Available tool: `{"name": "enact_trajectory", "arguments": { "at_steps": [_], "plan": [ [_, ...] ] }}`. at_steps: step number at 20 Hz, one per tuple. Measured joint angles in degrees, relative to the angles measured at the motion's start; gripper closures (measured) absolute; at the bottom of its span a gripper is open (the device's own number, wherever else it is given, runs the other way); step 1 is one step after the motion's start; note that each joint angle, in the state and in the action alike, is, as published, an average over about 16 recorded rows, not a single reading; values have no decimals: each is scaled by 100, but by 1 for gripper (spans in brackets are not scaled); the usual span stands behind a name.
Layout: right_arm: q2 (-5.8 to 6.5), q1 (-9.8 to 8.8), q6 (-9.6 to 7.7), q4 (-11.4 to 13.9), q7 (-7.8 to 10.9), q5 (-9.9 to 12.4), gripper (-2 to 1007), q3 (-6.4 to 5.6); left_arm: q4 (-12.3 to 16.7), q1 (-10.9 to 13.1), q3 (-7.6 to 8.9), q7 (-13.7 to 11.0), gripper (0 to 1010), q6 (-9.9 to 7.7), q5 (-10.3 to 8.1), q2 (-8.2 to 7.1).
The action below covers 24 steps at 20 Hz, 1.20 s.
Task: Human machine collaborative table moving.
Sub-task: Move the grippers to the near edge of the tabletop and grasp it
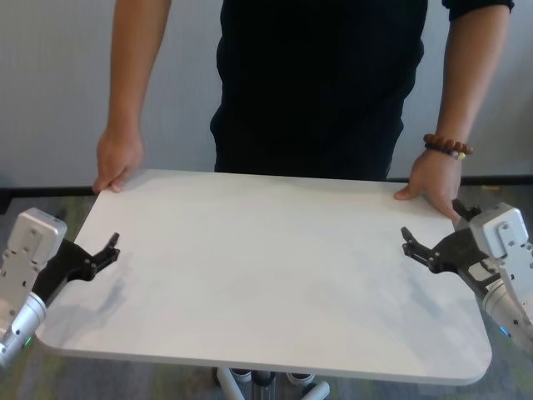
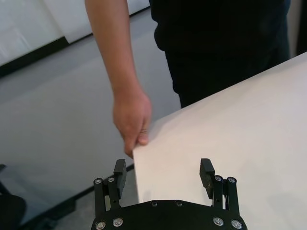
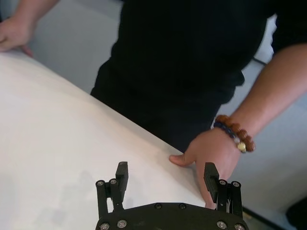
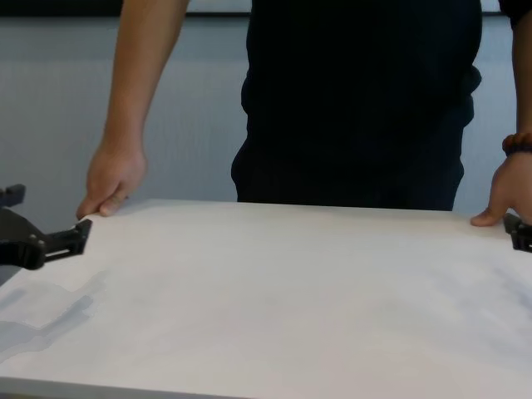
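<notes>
The white table (image 1: 266, 275) stands in front of me. The human (image 1: 316, 75) in a black top stands at its far side with one hand (image 1: 117, 158) on the far left corner. The other hand (image 1: 433, 179), with a beaded bracelet (image 1: 447, 147), is on the far right corner. My left gripper (image 1: 110, 248) is open at the table's left edge. In the left wrist view (image 2: 163, 175) one finger is over the top and one is beyond the edge. My right gripper (image 1: 408, 242) is open at the right edge, close to the braceleted hand (image 3: 211, 153).
Parts of the table's silver base (image 1: 262, 379) show under the near edge. A pale wall (image 1: 50, 83) with a dark skirting strip runs behind the human. Grey floor lies to both sides of the table.
</notes>
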State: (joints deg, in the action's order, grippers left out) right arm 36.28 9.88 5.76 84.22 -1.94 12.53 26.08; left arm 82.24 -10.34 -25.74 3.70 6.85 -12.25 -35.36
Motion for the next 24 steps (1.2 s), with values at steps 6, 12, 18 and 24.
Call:
{"name": "enact_trajectory", "arguments": {
  "at_steps": [6,12,18,24],
  "plan": [
    [225,-320,-112,498,-24,-211,4,-6,313,354,142,284,17,42,242,-175],
    [495,-792,-110,1067,-90,-504,4,-19,827,980,404,579,17,161,459,-494],
    [742,-1309,49,1492,-229,-839,4,-34,1339,1739,715,788,17,369,622,-892],
    [1010,-1855,193,1880,-396,-1296,4,-3,1663,2399,890,978,17,578,1013,-1251]
  ]
}}
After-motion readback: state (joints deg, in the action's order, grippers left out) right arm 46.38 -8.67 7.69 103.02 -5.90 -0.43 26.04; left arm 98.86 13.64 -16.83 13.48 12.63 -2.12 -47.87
